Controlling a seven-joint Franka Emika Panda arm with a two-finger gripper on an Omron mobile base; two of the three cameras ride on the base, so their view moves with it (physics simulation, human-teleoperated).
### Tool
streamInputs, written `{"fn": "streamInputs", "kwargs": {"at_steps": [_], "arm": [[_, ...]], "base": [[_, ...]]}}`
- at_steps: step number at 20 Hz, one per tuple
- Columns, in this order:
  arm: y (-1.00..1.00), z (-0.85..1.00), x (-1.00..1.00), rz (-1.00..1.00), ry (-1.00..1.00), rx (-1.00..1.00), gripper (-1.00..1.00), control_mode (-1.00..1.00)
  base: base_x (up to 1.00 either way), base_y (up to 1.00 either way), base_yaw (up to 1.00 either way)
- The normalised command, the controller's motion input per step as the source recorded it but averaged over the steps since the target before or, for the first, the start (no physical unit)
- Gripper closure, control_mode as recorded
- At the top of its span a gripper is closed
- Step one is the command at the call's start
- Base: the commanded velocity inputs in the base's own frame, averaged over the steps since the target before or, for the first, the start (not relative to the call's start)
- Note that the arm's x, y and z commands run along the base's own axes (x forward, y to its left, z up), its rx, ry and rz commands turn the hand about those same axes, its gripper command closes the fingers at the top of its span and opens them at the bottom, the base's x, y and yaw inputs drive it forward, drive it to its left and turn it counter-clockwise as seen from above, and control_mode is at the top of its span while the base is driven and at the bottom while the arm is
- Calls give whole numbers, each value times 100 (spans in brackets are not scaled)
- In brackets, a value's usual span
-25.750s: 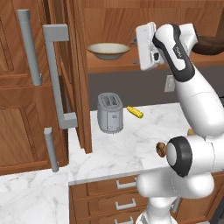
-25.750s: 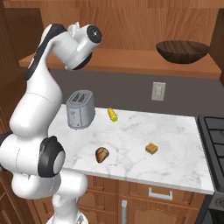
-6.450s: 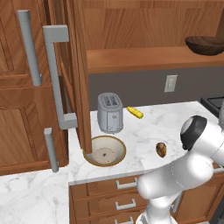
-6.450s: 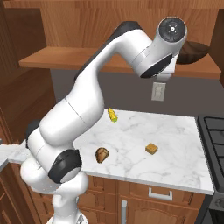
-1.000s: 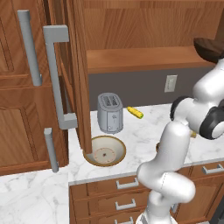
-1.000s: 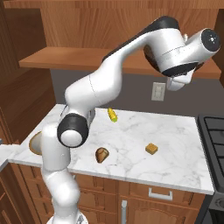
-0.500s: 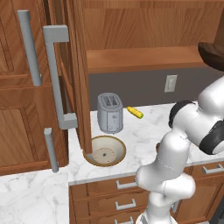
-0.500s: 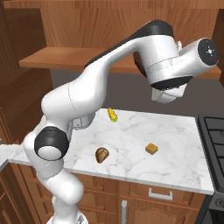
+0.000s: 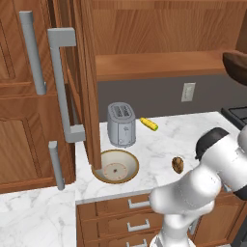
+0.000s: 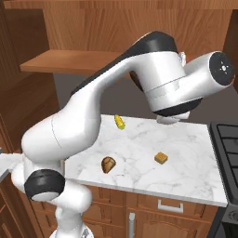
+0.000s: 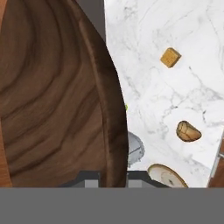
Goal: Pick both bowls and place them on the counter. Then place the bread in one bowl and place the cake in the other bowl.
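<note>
Two bowls: the dark brown wooden bowl [image 11: 57, 92] is pinched at its rim by the closed gripper [image 11: 112, 177], aloft; the beige ceramic bowl [image 9: 116, 166] sits on the white marble counter [image 9: 159, 144]. One knobbly brown bread lump [image 10: 108, 164] and one tan cake cube [image 10: 161, 158] lie there too (well apart).

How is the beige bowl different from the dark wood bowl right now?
The beige bowl is pale ceramic with a brown rim; the dark wood bowl is deep brown with visible grain. The beige bowl rests upright on the counter beside the toaster, while the dark wood bowl is up off the counter with the hand shut on its rim. Both are wide, shallow and empty.
</note>
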Motion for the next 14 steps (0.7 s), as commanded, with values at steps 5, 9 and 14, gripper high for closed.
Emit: {"fn": "streamInputs", "kwargs": {"at_steps": [5, 9, 14], "arm": [[38, -7, -60, 5, 0, 0, 100, -100], [52, -27, -49, 5, 0, -2, 100, -100], [52, -44, -24, 3, 0, -8, 100, -100]], "base": [[0, 0, 0], [0, 0, 0], [0, 0, 0]]}}
